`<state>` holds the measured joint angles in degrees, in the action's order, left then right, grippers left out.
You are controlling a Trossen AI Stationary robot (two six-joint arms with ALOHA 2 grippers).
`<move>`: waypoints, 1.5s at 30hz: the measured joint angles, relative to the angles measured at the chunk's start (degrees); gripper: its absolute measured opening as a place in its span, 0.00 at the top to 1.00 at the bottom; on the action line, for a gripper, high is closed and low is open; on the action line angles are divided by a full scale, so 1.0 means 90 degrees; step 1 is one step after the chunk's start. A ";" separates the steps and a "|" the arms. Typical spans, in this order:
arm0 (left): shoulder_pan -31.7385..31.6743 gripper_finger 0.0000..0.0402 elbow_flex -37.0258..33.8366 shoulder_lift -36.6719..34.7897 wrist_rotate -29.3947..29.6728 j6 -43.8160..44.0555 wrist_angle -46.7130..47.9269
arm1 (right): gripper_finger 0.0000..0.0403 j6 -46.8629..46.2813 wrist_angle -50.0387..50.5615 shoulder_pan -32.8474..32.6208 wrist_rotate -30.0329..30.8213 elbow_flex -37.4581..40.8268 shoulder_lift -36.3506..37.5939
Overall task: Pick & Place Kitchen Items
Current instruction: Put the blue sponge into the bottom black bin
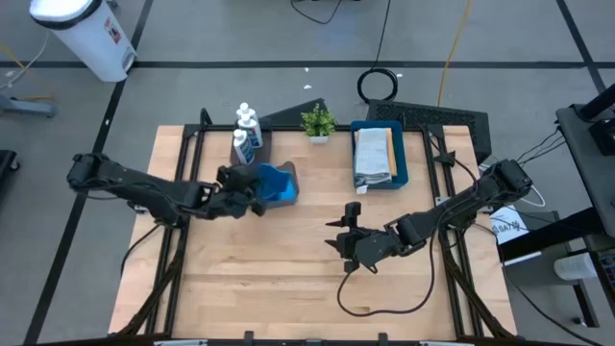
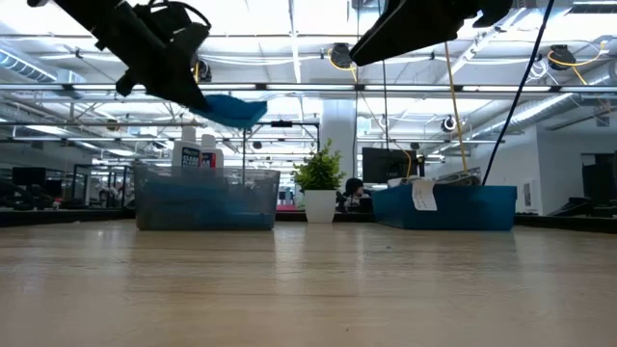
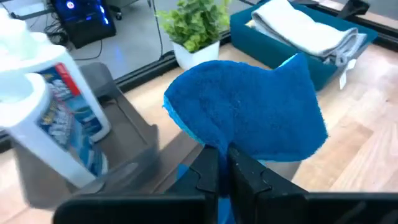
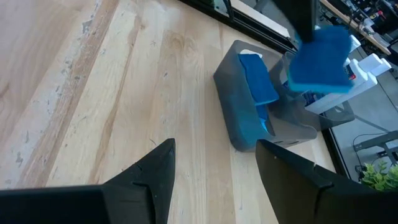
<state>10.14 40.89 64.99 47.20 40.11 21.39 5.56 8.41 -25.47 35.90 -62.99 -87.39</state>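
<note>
The left hand (image 1: 252,199) is closed tight on a wavy-edged blue sponge (image 3: 249,112), pinching it by one edge so that the sponge stands up past the dark fingers (image 3: 208,171). In the low view the sponge (image 2: 231,109) hangs in the air, clear of the wooden desk (image 1: 288,279) and above a grey translucent plastic bin (image 2: 205,200). From above, the hand sits just over the near left side of that bin (image 1: 274,197), which stands near the desk's back edge, left of centre.

Inside the bin lies at least one more blue sponge (image 4: 258,79), seen from the right wrist. Small white bottles with blue labels (image 1: 246,130) stand at the bin's far left end, and one shows close beside the left hand (image 3: 59,118).

The right hand (image 1: 348,231) waits with its fingers well apart and nothing between them, near the middle of the desk, well apart from the bin.

A rectangular blue tray (image 1: 402,173) sits at the back right, holding a folded grey cloth (image 1: 373,159) with a pale cloth beneath it. A small green potted plant (image 1: 318,123) stands between the bin and the tray.
</note>
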 joint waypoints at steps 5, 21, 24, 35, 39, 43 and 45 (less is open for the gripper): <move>-0.0171 0.98 -0.0133 -0.0506 -0.0055 -0.0063 0.0132 | 0.51 0.0000 0.0001 0.0000 0.0000 0.0001 0.0000; -0.0363 0.96 -0.2301 -0.1117 0.0127 0.0588 -0.2376 | 0.51 -0.0028 -0.0028 0.0042 -0.0005 0.0001 0.0000; -0.0363 0.98 -0.2502 -0.0984 0.0064 0.0633 -0.2793 | 0.51 -0.0046 -0.0042 0.0081 -0.0009 0.0001 0.0000; -0.0171 0.97 -0.2526 0.0062 -0.0274 0.0913 -0.3701 | 0.51 -0.0049 -0.0042 0.0087 -0.0015 0.0000 0.0000; -0.0171 0.95 -0.2526 0.0177 -0.0481 0.0962 -0.3720 | 0.51 -0.0049 -0.0029 0.0087 -0.0015 0.0001 0.0000; -0.0176 0.98 -0.2526 0.0196 -0.0539 0.0943 -0.3723 | 0.51 -0.0049 -0.0022 0.0085 -0.0016 0.0001 0.0000; -0.0201 0.97 -0.2526 0.0196 -0.0583 0.0946 -0.3715 | 0.51 -0.0049 -0.0022 0.0085 -0.0017 -0.0001 0.0000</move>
<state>8.33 18.15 66.76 41.95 48.63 -12.05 5.13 8.22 -24.71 35.75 -63.00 -87.39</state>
